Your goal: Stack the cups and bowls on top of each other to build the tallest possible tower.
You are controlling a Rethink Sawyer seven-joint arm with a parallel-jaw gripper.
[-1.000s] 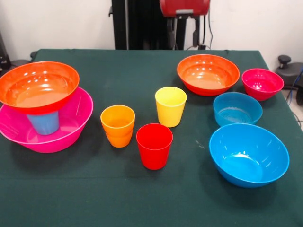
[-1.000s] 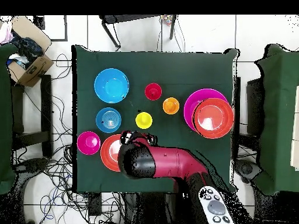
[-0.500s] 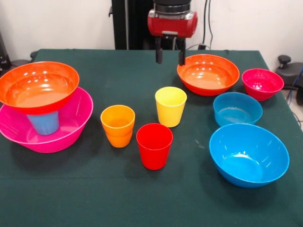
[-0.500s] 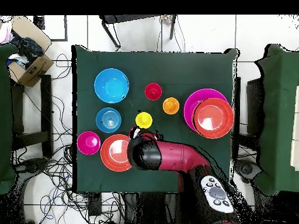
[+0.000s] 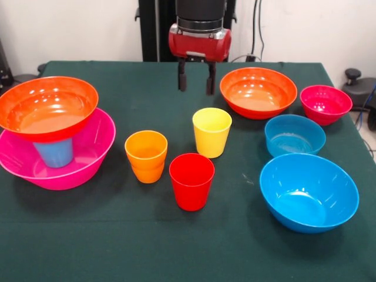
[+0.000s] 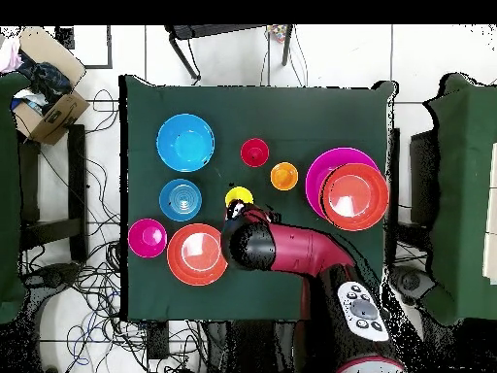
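Observation:
At the left, a wide orange-red bowl [image 5: 47,107] rests on a light blue cup [image 5: 54,151] that stands inside the large pink bowl [image 5: 59,167]; this is the tower. Orange cup [image 5: 146,155], yellow cup [image 5: 211,132] and red cup [image 5: 191,181] stand loose mid-table. To the right lie a second orange-red bowl [image 5: 258,92], a small magenta bowl [image 5: 325,104], a small blue bowl [image 5: 294,135] and a large blue bowl [image 5: 309,192]. My gripper [image 5: 195,81] hangs open and empty above the cloth, behind the yellow cup and left of the orange-red bowl. In the overhead view my arm [image 6: 291,251] partly covers the yellow cup [image 6: 236,197].
The table [image 5: 117,247] is covered in dark green cloth. In the overhead view a cardboard box [image 6: 44,92] sits on the floor beyond the table's left side, and cables lie around the table.
In the front view my gripper has come down from the top edge and shifted left, from beside the orange-red bowl's rim to behind the yellow cup. No cup or bowl has moved.

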